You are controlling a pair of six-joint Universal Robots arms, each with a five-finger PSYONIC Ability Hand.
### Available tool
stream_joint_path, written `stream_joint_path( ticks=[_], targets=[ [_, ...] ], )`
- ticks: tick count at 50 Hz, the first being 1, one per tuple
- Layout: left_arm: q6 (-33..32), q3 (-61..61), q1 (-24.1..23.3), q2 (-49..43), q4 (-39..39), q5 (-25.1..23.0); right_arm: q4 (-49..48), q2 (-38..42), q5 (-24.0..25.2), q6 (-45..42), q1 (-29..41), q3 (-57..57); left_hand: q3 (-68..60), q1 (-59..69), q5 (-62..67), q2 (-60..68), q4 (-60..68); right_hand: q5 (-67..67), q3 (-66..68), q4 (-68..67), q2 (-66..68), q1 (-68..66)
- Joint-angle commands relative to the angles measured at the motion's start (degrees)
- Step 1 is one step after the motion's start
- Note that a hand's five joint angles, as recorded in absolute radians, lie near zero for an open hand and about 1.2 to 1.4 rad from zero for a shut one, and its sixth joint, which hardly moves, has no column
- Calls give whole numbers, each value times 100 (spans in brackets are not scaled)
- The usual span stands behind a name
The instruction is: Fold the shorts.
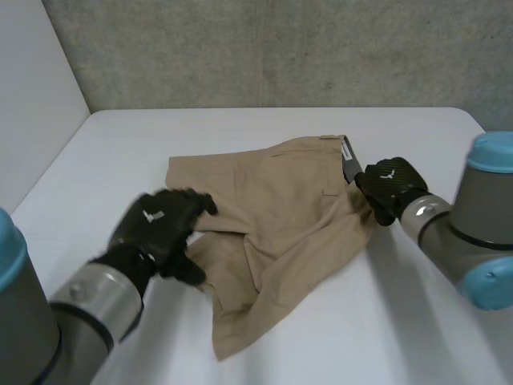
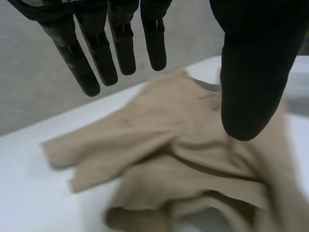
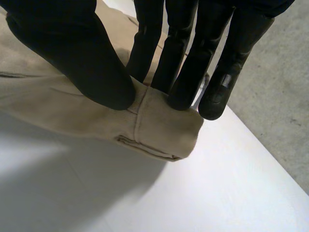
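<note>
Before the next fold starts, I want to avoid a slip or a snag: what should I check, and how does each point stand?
1. Right robot hand grips the shorts: ok, thumb and fingers pinch the waistband.
2. Left robot hand grips cloth: not ok, its fingers are straight above the shorts and hold nothing.
3. Shorts lie flat: not ok, the cloth is rumpled below the left robot hand.
4. Shorts wholly on the table: ok.
5. Pinch takes both layers: cannot tell.

Nothing is legible: the white marks on the left hand and right hand, and the dark tag on the shorts, are unreadable.
</note>
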State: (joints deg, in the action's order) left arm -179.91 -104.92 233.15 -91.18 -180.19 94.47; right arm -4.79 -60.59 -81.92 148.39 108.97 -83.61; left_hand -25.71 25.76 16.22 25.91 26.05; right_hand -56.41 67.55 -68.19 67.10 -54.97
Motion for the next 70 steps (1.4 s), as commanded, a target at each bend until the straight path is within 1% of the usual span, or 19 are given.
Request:
stream_joint_path(
  ticks=[1,2,5,10,12,17,31,46,56,58,60,61,63,64,70],
  targets=[
    [44,-142,-533,-136,388,-104,408,513,-386,49,327,652,-502,498,451,482,468,-1359,1245,-1181,1290,-2503],
    [44,-169,-647,-346,388,-104,408,591,-395,110,344,740,-502,498,451,483,468,-1359,1245,-1181,1290,-2503],
    [52,-169,-779,-619,388,-95,435,706,-448,303,380,881,-502,498,451,483,468,-1359,1245,-1181,1290,-2503],
    [175,-169,-850,-945,379,-69,435,786,-483,410,406,934,-502,498,451,483,468,-1359,1245,-1181,1290,-2503],
    [228,-160,-859,-1059,379,1,435,794,-492,419,424,934,-502,498,451,483,468,-1359,1245,-1181,1290,-2503],
    [290,-81,-920,-1454,370,431,435,777,-483,427,441,934,-452,447,401,432,418,-1359,1245,-1181,1290,-2503],
    [290,51,-965,-1903,-121,889,435,698,-474,419,433,864,-435,430,384,415,401,-1359,1245,-1181,1290,-2503],
    [281,51,-1000,-2123,-262,933,435,663,-465,392,433,802,-619,615,568,600,586,-1359,1245,-1181,1290,-2503],
    [193,33,-1008,-2202,-631,986,426,583,-457,392,424,697,-1645,1641,1594,1626,1611,-1359,1245,-1181,1290,-2503],
    [184,33,-1008,-2246,-684,1039,426,566,-457,392,415,679,-2015,2010,1964,1995,1981,-1359,1245,-1181,1290,-2503],
    [184,33,-1008,-2264,-702,1074,435,557,-457,401,406,670,-2719,2714,2668,2699,2685,-1359,1245,-1181,1290,-2503],
    [184,33,-1008,-2255,-711,1091,426,514,-457,401,397,662,-4022,4017,3971,4002,3988,-1359,1245,-1181,1290,-2503],
    [184,24,-1008,-2246,-728,1100,426,469,-457,401,389,644,-5190,5185,5139,5170,5156,-1359,1245,-1181,1290,-2503],
    [175,24,-1017,-2211,-746,1100,426,426,-457,418,389,618,-5426,5422,5375,5407,5392,-1359,1245,-1181,1290,-2503],
    [18,68,-1070,-2106,-737,1109,444,180,-474,436,371,495,-5429,5424,5378,5409,5395,-1359,1245,-1181,1290,-2503]
  ],
)
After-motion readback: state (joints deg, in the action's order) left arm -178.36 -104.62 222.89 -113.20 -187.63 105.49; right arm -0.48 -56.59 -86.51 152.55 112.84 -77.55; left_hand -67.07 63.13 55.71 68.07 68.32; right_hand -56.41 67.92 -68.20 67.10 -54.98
